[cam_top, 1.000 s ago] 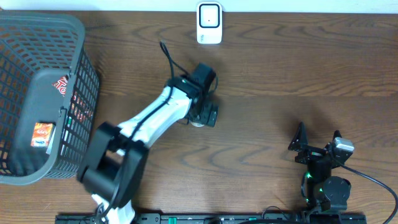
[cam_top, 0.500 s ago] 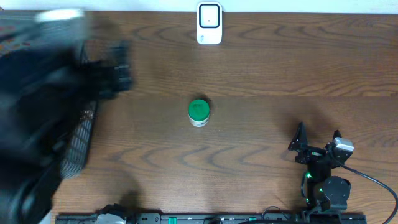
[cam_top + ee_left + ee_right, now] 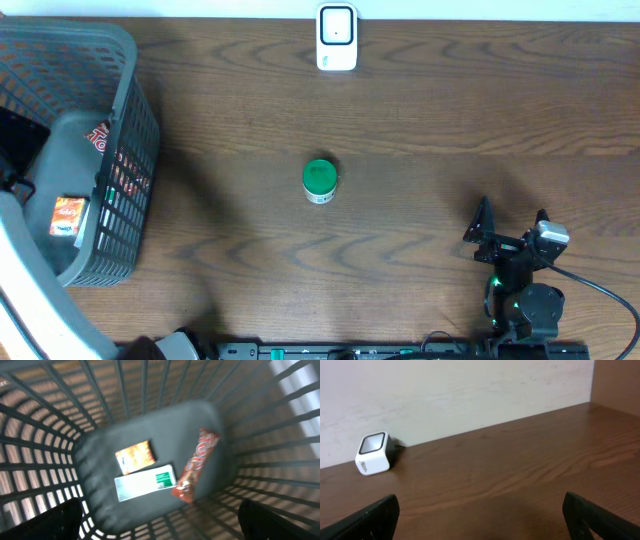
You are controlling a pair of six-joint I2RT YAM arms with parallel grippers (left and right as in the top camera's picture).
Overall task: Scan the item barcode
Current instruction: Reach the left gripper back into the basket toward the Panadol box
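While the left gripper (image 3: 160, 525) hangs released and empty over the grey basket (image 3: 128, 90) at the table's 9 o'clock edge, the green-lidded jar (image 3: 320, 180) stands upright near the table's middle, at 6 o'clock from the white scanner (image 3: 337, 38). Inside the basket lie an orange packet (image 3: 135, 456), a white-and-green box (image 3: 145, 482) just at its 3 o'clock, and a red snack bar (image 3: 196, 466) at their 1 o'clock. The right gripper (image 3: 512, 228), likewise spread wide and holding nothing, sits at 4 o'clock from the jar, well apart.
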